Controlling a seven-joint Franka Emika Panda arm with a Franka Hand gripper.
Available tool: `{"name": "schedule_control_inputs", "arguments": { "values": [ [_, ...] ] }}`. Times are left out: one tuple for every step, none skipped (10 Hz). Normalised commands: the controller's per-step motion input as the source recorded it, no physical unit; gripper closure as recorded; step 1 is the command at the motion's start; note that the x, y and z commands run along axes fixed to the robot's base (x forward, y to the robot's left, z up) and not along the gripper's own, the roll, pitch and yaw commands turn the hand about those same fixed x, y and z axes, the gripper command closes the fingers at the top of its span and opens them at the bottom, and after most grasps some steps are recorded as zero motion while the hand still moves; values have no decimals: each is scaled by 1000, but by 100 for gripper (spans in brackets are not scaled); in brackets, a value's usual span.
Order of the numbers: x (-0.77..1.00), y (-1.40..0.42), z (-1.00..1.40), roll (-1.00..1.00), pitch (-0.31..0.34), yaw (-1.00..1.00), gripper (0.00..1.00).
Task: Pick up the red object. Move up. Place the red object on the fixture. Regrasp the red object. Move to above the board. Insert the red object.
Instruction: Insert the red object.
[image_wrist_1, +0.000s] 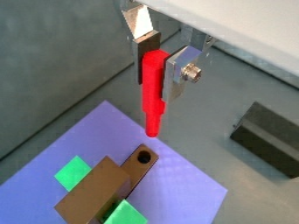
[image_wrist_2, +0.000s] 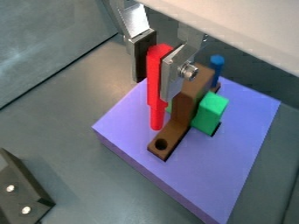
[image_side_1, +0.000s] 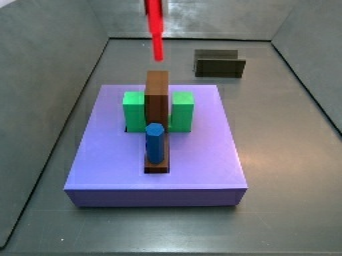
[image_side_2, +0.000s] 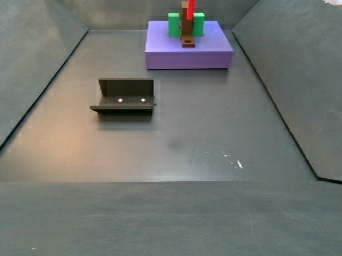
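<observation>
Gripper (image_wrist_1: 160, 63): clamped on the upper part of the red object, held above the board in both wrist views
Red object (image_wrist_1: 152, 96): long upright peg, lower end hanging free just above the hole in the brown bar (image_wrist_1: 107, 185); in a side view (image_side_1: 155, 30) it hangs over the bar's far end
Board (image_wrist_2: 233, 166): purple slab carrying the brown bar, two green blocks (image_wrist_2: 212, 114) and a blue cylinder (image_side_1: 155, 142)
Fixture (image_side_2: 124, 97): on the floor, well apart from the board

Lighting: even, soft, moderately bright. Shadows faint. Glare: pale sheen on grey floor (image_side_2: 174, 150). Focus: sharp throughout; low resolution, slight graininess.
</observation>
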Motion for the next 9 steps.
{"name": "schedule_control_inputs", "arguments": {
  "values": [
    [0, -23, -726, 0, -217, 0, 100],
    [351, -163, -446, 66, 36, 0, 100],
    [540, -117, -383, 113, 246, 0, 100],
    [571, -91, -406, 116, 333, 0, 100],
    [569, -71, -369, 107, 379, -14, 100],
    [483, -91, -363, 73, 300, -14, 100],
    [191, -11, -134, 27, 97, 0, 100],
    [71, 0, -6, 63, 69, 0, 100],
    [0, 3, 9, 113, 194, 0, 100]
  ]
}}
